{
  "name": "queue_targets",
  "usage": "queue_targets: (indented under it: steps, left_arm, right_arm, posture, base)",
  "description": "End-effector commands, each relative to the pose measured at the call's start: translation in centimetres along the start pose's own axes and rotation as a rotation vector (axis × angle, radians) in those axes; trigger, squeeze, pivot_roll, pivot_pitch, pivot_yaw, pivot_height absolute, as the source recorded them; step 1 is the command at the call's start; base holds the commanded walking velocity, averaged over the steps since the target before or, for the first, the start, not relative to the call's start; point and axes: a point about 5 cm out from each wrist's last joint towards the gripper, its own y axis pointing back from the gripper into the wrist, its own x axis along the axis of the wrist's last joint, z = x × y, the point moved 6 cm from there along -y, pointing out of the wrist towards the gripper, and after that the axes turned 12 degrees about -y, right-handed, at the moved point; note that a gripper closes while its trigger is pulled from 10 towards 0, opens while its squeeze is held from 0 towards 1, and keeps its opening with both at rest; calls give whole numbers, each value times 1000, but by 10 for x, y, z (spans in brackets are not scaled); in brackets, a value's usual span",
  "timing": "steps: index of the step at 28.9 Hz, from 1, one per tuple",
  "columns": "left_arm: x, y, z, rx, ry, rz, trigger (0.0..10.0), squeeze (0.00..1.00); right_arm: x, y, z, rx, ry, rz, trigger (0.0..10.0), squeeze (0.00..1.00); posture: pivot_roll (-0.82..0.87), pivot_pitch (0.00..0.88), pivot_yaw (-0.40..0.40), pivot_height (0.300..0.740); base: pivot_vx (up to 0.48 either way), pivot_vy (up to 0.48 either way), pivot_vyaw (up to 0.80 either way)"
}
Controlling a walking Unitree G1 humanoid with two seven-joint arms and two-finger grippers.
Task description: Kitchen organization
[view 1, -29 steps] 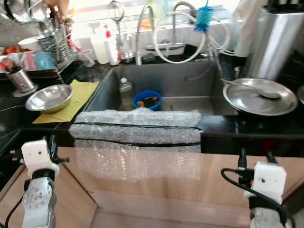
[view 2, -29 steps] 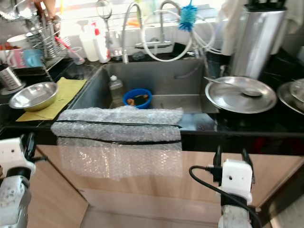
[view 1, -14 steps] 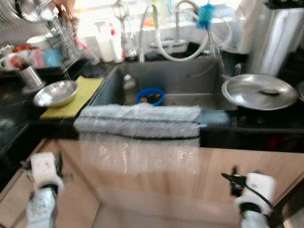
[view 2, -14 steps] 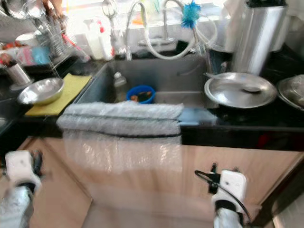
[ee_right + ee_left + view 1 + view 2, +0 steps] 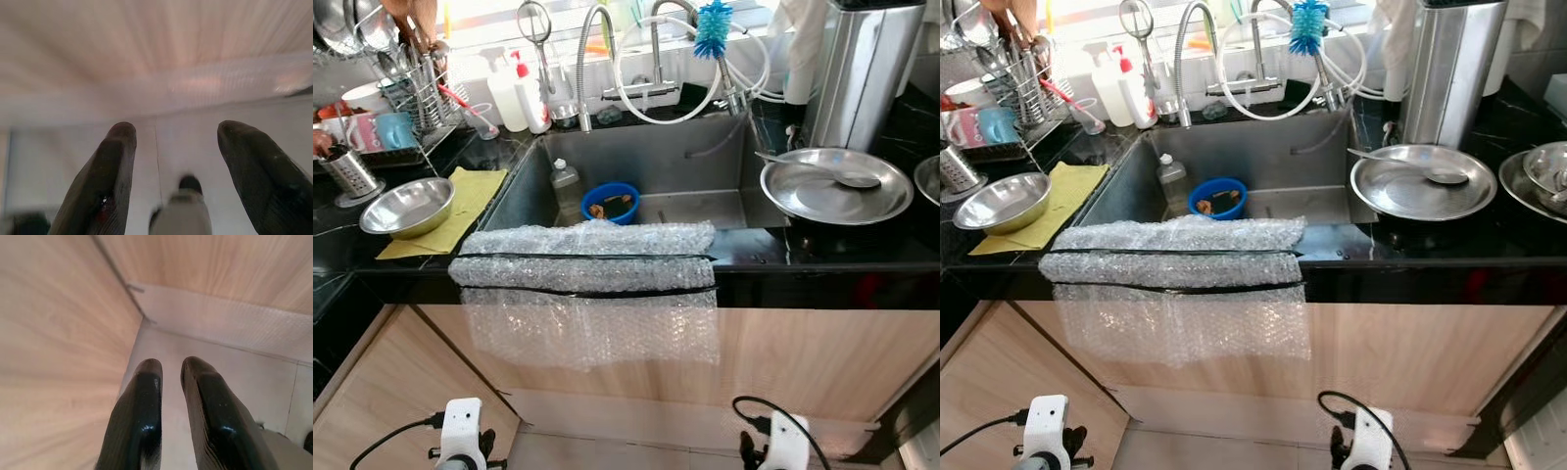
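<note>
Black stone forms the table (image 5: pixel 822 250) that runs across the head views, with a steel sink (image 5: pixel 646 162) set into its middle and pale wood cabinet fronts (image 5: pixel 822 348) below. Bubble wrap (image 5: pixel 587 269) is draped over the sink's front edge and hangs down the cabinet. Inside the basin a blue bowl (image 5: pixel 613 203) holding some scraps sits near the centre, with a small clear bottle (image 5: pixel 565 184) just beside it at 9 o'clock. At 9 o'clock from the sink, a steel bowl (image 5: pixel 407 205) rests on a yellow cloth (image 5: pixel 470 206); at 10 o'clock stands a dish rack (image 5: pixel 406 93) with utensils and cups. At 3 o'clock from the sink lies a round steel plate (image 5: pixel 835 185) with a spoon (image 5: pixel 822 173) on it, a tall steel canister (image 5: pixel 862 69) behind it. A blue brush (image 5: pixel 713 20) hangs by the faucet (image 5: pixel 587 59).

Both arms hang low before the cabinets. The left hand (image 5: pixel 168 377) has its fingers close together, a narrow gap between them, holding nothing. The right hand (image 5: pixel 176 147) is spread wide and empty, above the pale floor (image 5: pixel 186 127).
</note>
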Motion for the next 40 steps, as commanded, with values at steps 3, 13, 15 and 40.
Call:
queue_targets:
  steps: [3,13,15,40]
  left_arm:
    - [-8,0,0,27,74,-33,10000,0]
    - [-15,0,28,-3,125,-67,10000,0]
    - [-17,0,29,-5,127,-74,10000,0]
    - [-45,8,26,-24,81,-179,10000,0]
  right_arm:
    - [-5,1,7,1,11,-19,10000,0]
    - [12,-1,39,-58,38,-22,10000,0]
    - [12,-1,39,-61,36,-25,10000,0]
    - [8,-3,35,-66,31,-56,10000,0]
  posture:
    - [-66,0,89,740]
    - [-77,0,48,740]
    - [-81,0,47,740]
    - [-69,0,75,740]
  base:
    - [0,0,0]
    - [0,0,0]
    - [0,0,0]
    - [0,0,0]
